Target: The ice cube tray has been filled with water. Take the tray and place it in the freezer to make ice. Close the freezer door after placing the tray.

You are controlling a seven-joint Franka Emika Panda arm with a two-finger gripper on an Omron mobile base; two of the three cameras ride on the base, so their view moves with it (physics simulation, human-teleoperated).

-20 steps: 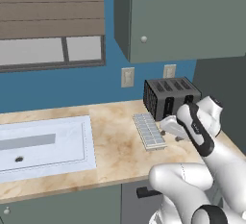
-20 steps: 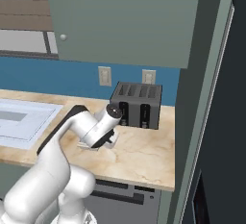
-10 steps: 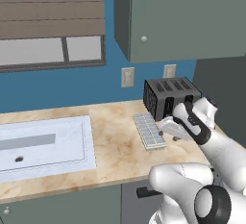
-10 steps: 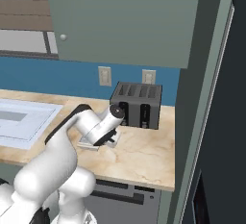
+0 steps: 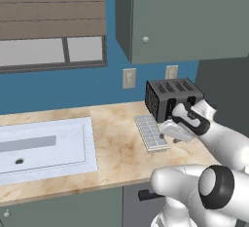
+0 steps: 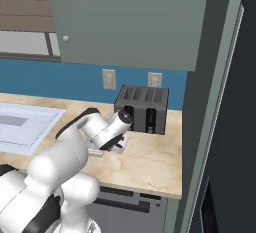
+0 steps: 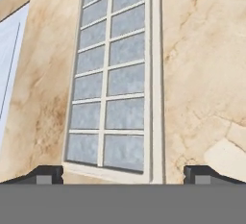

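The ice cube tray (image 5: pixel 151 132) lies flat on the marble counter in front of the black toaster, a pale grid of square cells. In the hand view the tray (image 7: pixel 115 83) runs lengthwise away from me, and the water (image 7: pixel 124 113) gives its cells a faint bluish-grey sheen. My gripper (image 7: pixel 124 175) is open, its two dark fingertips (image 7: pixel 48 174) straddling the tray's near short end without touching it. In the left base view the gripper (image 5: pixel 167 129) hovers low at the tray's right end. At the right edge stands the fridge's dark slate-grey front (image 6: pixel 237 127); I cannot tell which part is the freezer.
The black toaster (image 5: pixel 171 97) stands right behind the tray against the blue wall. A white sink (image 5: pixel 44 145) fills the counter's left. Grey wall cabinets (image 5: pixel 189 16) hang above. A tall grey panel (image 6: pixel 210 102) separates the counter from the fridge.
My hand has moved left and down, closer to the tray's right end. The jaws stay wide apart and the tray has not moved.
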